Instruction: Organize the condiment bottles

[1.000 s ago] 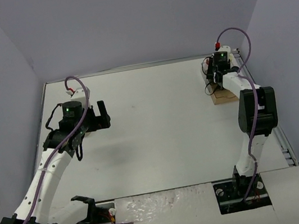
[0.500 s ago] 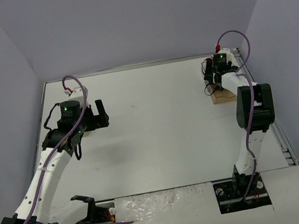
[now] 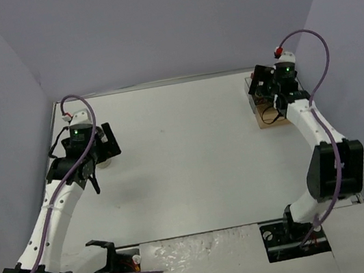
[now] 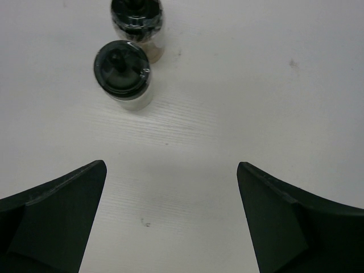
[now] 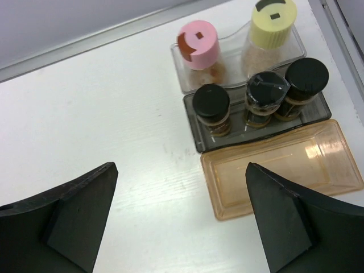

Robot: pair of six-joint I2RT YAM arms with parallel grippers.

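From above, the left arm reaches up the left side of the white worktop [image 3: 186,163], and the left claw [image 3: 108,144] hangs over it in the middle left of the frame with its fingers spread. At the upper right, the right claw [image 3: 261,82] hovers just above a small tray [image 3: 271,120] that sits near the right edge of the worktop; the bottles in it are too small to tell apart from here. Looking down from the left wrist, the left claw [image 4: 170,170] is wide open with only bare worktop between its dark fingers. Two black-capped bottles stand upright at the upper left of the frame, the nearer bottle [image 4: 124,74] just below the farther bottle [image 4: 137,20], the two touching or very nearly so. From the right wrist, the right claw [image 5: 181,170] is also spread wide and pinches nothing. In the upper right of the frame lies the stepped tray [image 5: 273,170]. A pink-capped bottle [image 5: 199,48] and a yellow-capped bottle [image 5: 272,28] stand in its clear back section. Three black-capped bottles [image 5: 211,108] [image 5: 264,96] [image 5: 305,82] stand side by side in the dark middle section. The amber front section lies below them in the frame.
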